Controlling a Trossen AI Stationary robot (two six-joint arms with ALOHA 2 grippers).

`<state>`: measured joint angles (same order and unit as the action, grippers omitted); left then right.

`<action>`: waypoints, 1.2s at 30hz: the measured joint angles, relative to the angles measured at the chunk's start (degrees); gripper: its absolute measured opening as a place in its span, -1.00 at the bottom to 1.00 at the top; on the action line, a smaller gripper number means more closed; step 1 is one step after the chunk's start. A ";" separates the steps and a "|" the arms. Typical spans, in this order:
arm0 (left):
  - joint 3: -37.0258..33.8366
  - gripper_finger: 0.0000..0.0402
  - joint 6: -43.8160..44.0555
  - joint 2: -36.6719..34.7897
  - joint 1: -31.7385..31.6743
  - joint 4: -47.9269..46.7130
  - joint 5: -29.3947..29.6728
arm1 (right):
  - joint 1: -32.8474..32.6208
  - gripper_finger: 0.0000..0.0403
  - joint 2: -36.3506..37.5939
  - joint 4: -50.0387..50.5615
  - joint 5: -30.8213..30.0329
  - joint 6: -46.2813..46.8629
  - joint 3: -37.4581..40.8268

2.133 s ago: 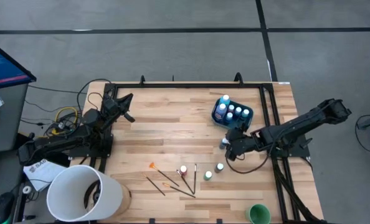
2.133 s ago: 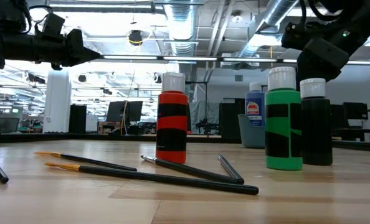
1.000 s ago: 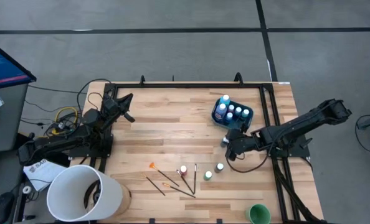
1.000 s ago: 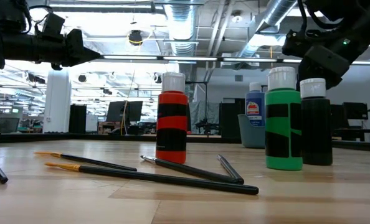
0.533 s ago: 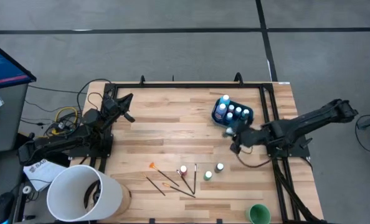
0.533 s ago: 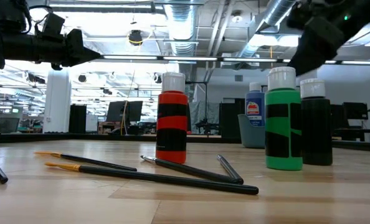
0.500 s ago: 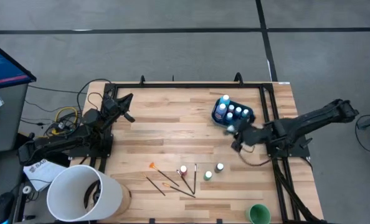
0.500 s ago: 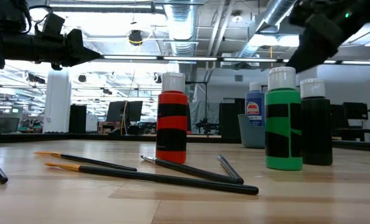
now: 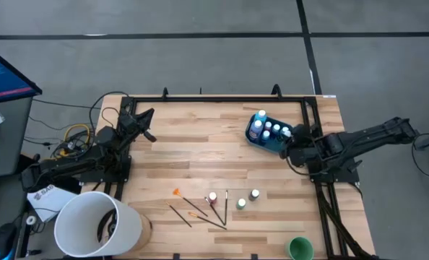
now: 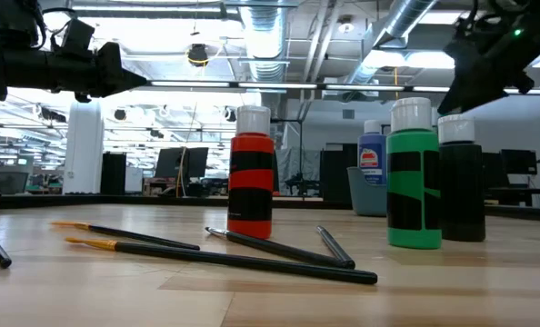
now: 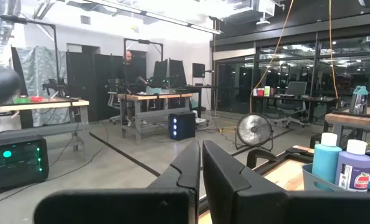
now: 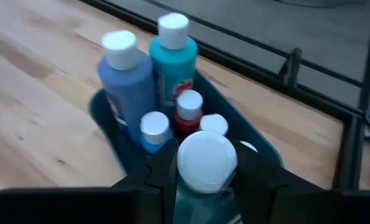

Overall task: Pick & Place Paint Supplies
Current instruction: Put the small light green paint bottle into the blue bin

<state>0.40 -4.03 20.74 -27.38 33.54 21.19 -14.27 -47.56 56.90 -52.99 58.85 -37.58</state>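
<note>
A teal tub (image 9: 252, 137) at the table's far right holds two tall blue bottles (image 12: 144, 68) and several small white-capped ones. My right gripper (image 9: 288, 139) hangs over the tub's right end, shut on a white-capped paint bottle (image 12: 207, 160). A red bottle (image 10: 252, 177), a green one (image 10: 413, 177) and a dark one (image 10: 461, 186) stand upright near the front edge, with thin brushes (image 9: 200, 209) lying flat beside them. My left gripper (image 9: 149, 114) waits shut, raised over the table's far left corner. My right gripper pinches the small bottle between its two fingers (image 12: 163, 177), which sit on opposite sides just below the white cap (image 12: 207, 152). It comes from the table's right side, slanting down. The bottle is lifted clear, cap toward the wrist camera, above the bottles in the tub.
A big white bucket (image 9: 99, 225) stands at the near left corner and a green round thing (image 9: 299, 249) at the near right edge. Bare wood lies across the table's middle (image 9: 200, 155). Black frame rails (image 9: 312, 123) run along the right edge.
My right gripper has risen from the table right of centre with the small bottle, carried it toward the far right and rolled its wrist. It now hangs over the tub. The bottle has been lifted clear of the wood.
</note>
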 joint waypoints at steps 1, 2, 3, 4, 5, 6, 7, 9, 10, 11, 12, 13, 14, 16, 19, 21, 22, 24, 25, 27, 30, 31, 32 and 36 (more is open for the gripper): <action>-0.01 -0.96 0.00 0.00 0.00 0.00 0.00 | 0.41 -0.45 -0.77 -0.14 -0.04 0.45 0.00; 0.00 -0.96 0.00 0.00 0.01 0.00 -0.02 | 0.74 -0.45 -1.67 -0.42 -0.06 0.74 0.00; -0.02 -0.96 -0.02 -0.01 -0.01 0.00 -0.02 | 1.02 -0.45 -2.59 -0.48 -0.03 1.06 0.00; 0.00 -0.96 -0.01 -0.01 0.01 0.00 0.00 | 1.27 -0.45 -3.54 -0.54 -0.04 1.41 0.00; 0.00 -0.96 -0.02 0.01 0.01 0.00 -0.02 | 1.46 -0.45 -4.50 -0.73 -0.04 1.89 0.00; -0.01 -0.96 -0.01 0.01 -0.01 0.00 -0.01 | 1.68 -0.45 -5.36 -0.78 -0.04 2.66 0.00; -0.02 -0.96 -0.01 0.00 0.00 0.00 0.00 | 1.71 -0.45 -6.20 -0.76 -0.02 3.26 0.00; -0.01 -0.96 -0.02 0.00 0.01 0.00 -0.02 | 1.69 -0.45 -7.79 -0.79 -0.04 4.56 0.00; -0.01 -0.96 -0.01 -0.01 0.00 0.00 -0.02 | 1.71 -0.45 -8.54 -0.78 -0.02 5.03 0.00; 0.00 -0.96 0.00 0.01 0.00 0.00 -0.01 | 1.71 -0.45 -9.18 -0.82 -0.03 5.59 0.00; -0.01 -0.96 -0.01 0.00 0.01 0.00 0.00 | 1.71 -0.45 -9.87 -1.04 -0.04 6.01 0.00; -0.02 -0.96 0.00 0.01 -0.01 0.00 -0.01 | 1.71 -0.45 -10.58 -1.59 -0.02 6.14 0.00; -0.02 -0.96 0.00 -0.01 0.01 0.00 -0.02 | 1.71 -0.45 -11.24 -2.43 -0.03 6.14 0.00; 0.00 -0.96 -0.01 0.01 -0.01 0.00 -0.01 | 1.71 -0.45 -12.58 -3.99 -0.04 5.83 0.00; 0.00 -0.96 0.00 0.00 -0.01 0.00 0.00 | 1.83 -0.45 -14.84 -5.12 -0.40 5.70 0.00; -0.01 -0.96 0.00 0.00 0.01 0.00 -0.01 | 2.24 -0.45 -16.43 -5.22 -0.42 5.73 0.00; -0.02 -0.96 0.00 -0.01 -0.01 0.00 0.00 | 2.48 -0.45 -17.21 -5.29 -0.49 5.81 0.00; 0.00 -0.96 0.00 -0.01 0.01 0.00 0.00 | 3.09 -0.45 -18.85 -5.63 -0.83 6.12 0.00; -0.02 -0.96 -0.02 -0.01 -0.01 0.00 -0.02 | 3.37 -0.45 -19.61 -5.97 -1.00 6.14 0.00; -0.01 -0.96 0.00 0.01 -0.01 0.00 0.00 | 3.97 -0.45 -20.71 -6.71 -1.05 6.08 0.00; -0.01 -0.96 -0.01 0.01 0.00 0.00 0.00 | 4.69 -0.45 -21.70 -8.30 -1.05 4.81 0.17; -0.02 -0.96 -0.02 0.01 0.00 0.00 0.00 | 5.03 -0.45 -21.76 -9.09 -1.04 4.18 0.48; 0.00 -0.96 -0.01 0.00 0.00 0.00 -0.01 | 5.44 -0.45 -21.73 -9.71 -0.95 3.51 0.77; 0.00 -0.96 0.00 0.01 -0.01 0.00 -0.02 | 7.11 -0.45 -20.40 -11.23 0.17 2.06 2.52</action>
<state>0.40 -4.03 20.75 -27.40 33.54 21.17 -7.16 -67.96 45.67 -52.83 60.91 -35.06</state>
